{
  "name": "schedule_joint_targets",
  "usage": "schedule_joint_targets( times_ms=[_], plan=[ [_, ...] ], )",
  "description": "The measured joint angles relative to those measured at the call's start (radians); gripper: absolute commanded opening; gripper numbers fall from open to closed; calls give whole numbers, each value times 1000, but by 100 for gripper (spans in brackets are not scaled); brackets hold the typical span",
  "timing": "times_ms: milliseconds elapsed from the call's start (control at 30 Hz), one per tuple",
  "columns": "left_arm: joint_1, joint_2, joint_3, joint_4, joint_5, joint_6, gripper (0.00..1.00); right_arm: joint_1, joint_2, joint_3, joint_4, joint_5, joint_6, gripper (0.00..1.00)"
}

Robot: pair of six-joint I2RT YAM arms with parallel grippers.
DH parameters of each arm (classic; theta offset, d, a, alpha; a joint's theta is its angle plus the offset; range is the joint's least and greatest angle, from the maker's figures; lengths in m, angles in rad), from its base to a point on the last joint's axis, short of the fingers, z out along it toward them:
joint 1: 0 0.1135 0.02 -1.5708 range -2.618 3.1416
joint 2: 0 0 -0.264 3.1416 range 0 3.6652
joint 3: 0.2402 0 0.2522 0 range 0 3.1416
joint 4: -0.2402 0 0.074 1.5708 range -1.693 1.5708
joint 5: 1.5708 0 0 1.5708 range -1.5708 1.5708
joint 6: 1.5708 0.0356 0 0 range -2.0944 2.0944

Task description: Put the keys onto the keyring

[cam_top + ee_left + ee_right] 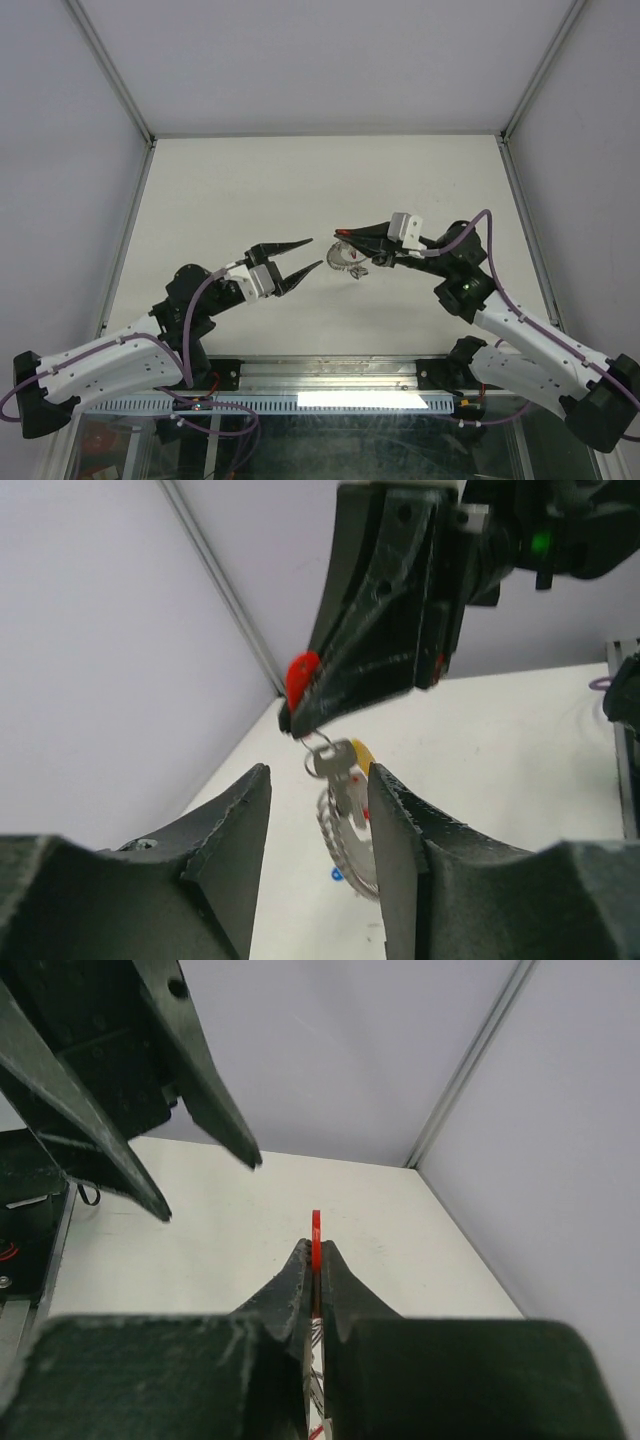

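My right gripper (341, 232) is shut on a key's red tag (343, 231) and holds it above the table. In the left wrist view the red tag (300, 675) sticks out of the right gripper's tip, and a silver key (335, 760) hangs under it. The keyring (345, 845), a silvery hoop with a yellow section (362, 752), dangles below the key; it also shows in the top view (348, 262). My left gripper (313, 254) is open and empty, just left of the hanging keys, its jaws level with them (318, 772). In the right wrist view the red tag (316, 1232) is edge-on between shut fingers (316, 1250).
A small blue bit (336, 874) shows beside the hoop's lower edge. White enclosure walls and metal frame posts (125, 95) border the table on three sides. A metal rail (330, 375) runs along the near edge between the arm bases.
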Motion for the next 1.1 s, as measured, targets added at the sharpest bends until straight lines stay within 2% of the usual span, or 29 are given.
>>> schedule_joint_targets(
  times_ms=[67, 167, 300, 500, 767, 1100],
  plan=[
    [0, 8, -23, 8, 0, -22, 35, 0, -19, 0, -18, 0, -10, 0],
    [0, 36, -41, 7, 2, -44, 34, 0, -47, 0, -56, -2, -28, 0],
    [0, 47, -41, 5, 32, -50, 33, -2, -89, 14, -188, -57, -91, 0],
    [0, 30, -40, -10, 156, -50, 30, -2, -122, 106, -452, -180, -195, 0],
    [0, 76, -26, -32, 315, -72, 28, -2, -122, 220, -702, -371, -251, 0],
    [0, 148, 26, -61, 383, -73, 30, -2, -95, 264, -842, -519, -280, 0]
  ],
)
